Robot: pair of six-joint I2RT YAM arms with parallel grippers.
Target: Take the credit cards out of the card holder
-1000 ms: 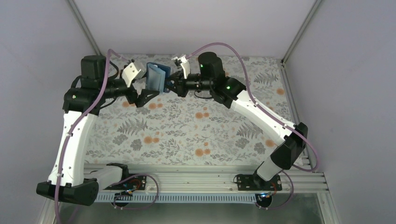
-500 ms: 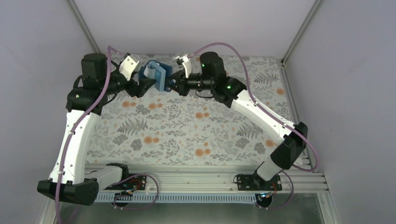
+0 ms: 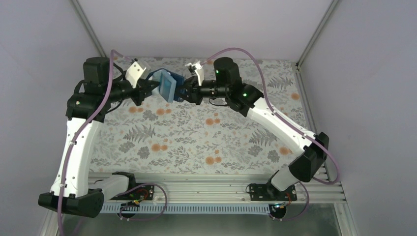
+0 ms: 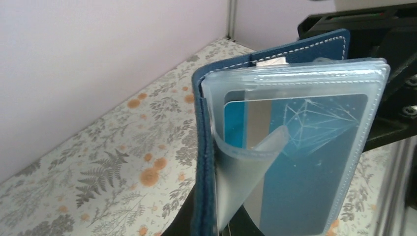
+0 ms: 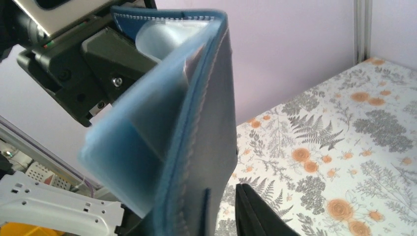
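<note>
Left pincer (image 3: 149, 88) clenched on the card holder (image 3: 166, 84), apparently near its spine. The holder hangs open in the air above the far edge of the table (image 3: 196, 132), between the two arms. Right pincer (image 3: 183, 91) sits just beside the holder's navy cover; whether it grips cannot be told. Blue card (image 4: 314, 162) lies inside a clear sleeve (image 4: 295, 78), face toward the left wrist. Judged: the right pincer, on the opposite side and equally near, must come round the cover to reach the sleeve.

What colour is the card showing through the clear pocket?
Bright blue card with pale web-like lines; clearest in the left wrist view.
</note>
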